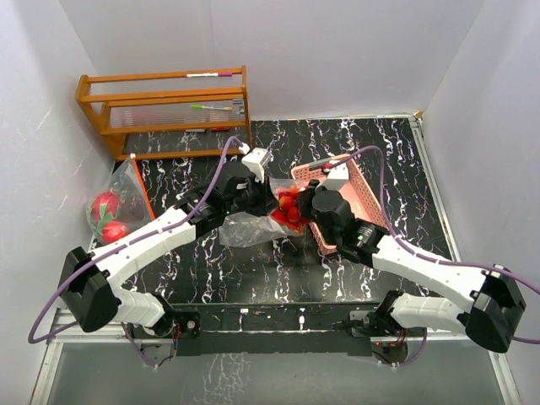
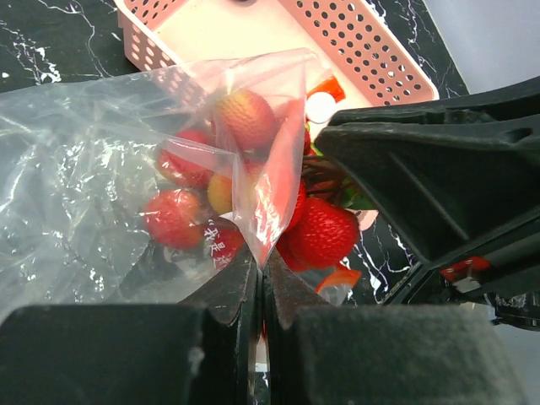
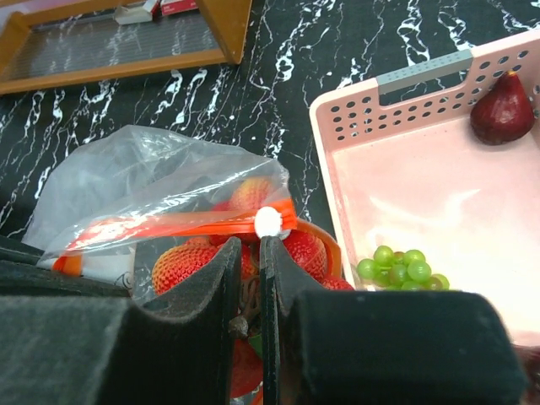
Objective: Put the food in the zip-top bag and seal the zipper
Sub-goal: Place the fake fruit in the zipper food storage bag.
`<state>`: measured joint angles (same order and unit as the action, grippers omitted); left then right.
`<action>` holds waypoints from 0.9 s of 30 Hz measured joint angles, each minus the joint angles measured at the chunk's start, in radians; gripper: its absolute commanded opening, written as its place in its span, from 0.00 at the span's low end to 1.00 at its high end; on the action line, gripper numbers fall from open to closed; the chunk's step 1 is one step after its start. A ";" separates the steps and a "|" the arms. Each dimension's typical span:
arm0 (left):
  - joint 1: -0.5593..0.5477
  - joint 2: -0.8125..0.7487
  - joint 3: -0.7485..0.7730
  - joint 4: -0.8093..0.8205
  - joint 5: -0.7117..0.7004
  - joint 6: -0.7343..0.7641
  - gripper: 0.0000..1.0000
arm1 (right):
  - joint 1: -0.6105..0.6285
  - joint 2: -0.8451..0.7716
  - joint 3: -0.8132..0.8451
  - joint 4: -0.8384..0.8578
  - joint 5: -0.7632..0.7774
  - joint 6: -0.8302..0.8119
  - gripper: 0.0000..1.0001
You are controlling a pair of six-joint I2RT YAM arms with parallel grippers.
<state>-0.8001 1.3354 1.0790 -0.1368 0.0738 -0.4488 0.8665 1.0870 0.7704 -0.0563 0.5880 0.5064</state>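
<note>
- Left gripper [image 2: 263, 272]: fingers pressed together, pinching a fold of clear film at the edge of the zip-top bag [image 2: 76, 169]
- Right gripper [image 3: 260, 246]: fingers nearly together, clamping the brown stems of the red bumpy fruits, just short of the white slider [image 3: 268, 222] on the orange zipper strip [image 3: 169, 226]; the strip runs left from the slider across the bag mouth
- Cannot tell whether the zipper is shut along its whole length
- Red bumpy fruits [image 2: 173, 218] are inside the bag, clustered near its mouth, several pressed against the film; one [image 2: 321, 232] shows right at the opening beside the left fingers
- In the overhead view the bag is held up above the black marbled table [image 1: 278, 278] between the two grippers, touching or just beside the near left corner of the pink basket [image 1: 359, 181]
- In the basket: green grapes [image 3: 401, 268] on the floor near the right gripper, and a dark red fruit [image 3: 504, 110] in the far corner, well apart
- Far left of the table: a second bag [image 1: 128, 179] holding a dragon fruit [image 1: 105, 207] and a red apple [image 1: 114, 230]
- Wooden rack [image 1: 164, 110] stands against the back wall
</note>
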 measured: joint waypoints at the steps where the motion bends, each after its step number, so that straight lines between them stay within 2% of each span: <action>1: 0.000 0.003 0.000 0.003 0.002 -0.001 0.00 | 0.003 0.016 0.007 0.001 0.005 0.000 0.08; 5: 0.000 0.024 0.000 0.024 0.006 -0.003 0.00 | 0.010 0.043 0.007 0.043 -0.029 0.006 0.08; 13: 0.001 0.072 0.000 0.081 0.044 -0.028 0.00 | 0.010 -0.014 -0.051 0.203 -0.111 0.091 0.08; 20: 0.003 0.062 0.000 0.093 0.053 -0.054 0.00 | 0.035 -0.015 -0.141 0.295 -0.052 0.164 0.08; 27: 0.003 -0.021 0.000 0.099 0.067 -0.103 0.00 | 0.071 0.017 -0.190 0.322 0.032 0.198 0.08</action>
<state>-0.7975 1.3148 1.0790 -0.0376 0.1410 -0.5514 0.9371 1.1042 0.5800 0.2653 0.6205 0.7040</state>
